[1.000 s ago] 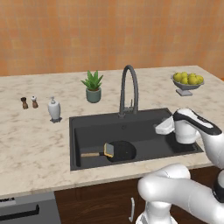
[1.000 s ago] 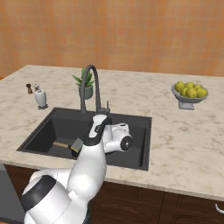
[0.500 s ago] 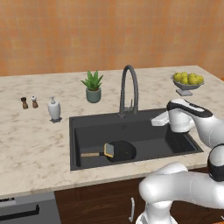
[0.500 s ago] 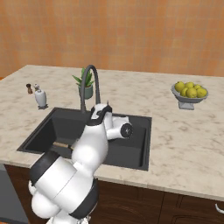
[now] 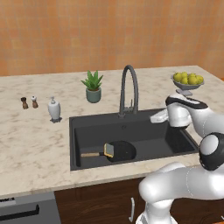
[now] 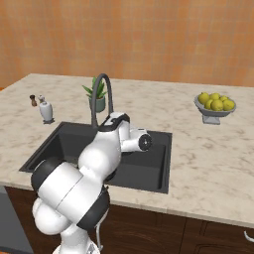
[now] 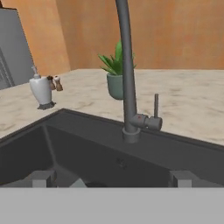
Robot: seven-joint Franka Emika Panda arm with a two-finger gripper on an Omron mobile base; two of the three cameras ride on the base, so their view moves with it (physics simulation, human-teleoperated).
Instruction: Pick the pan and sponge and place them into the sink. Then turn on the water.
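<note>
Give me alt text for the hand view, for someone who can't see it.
The open tool faces the tall arched dark faucet and its small side lever at the back rim of the dark grey rectangular sink. Behind stand a green potted plant and a white soap dispenser.

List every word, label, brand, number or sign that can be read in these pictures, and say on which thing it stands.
None: no text, number or sign is readable anywhere.
The soap bottle, the plant pot, the faucet, the sink and the shakers carry no visible lettering.
</note>
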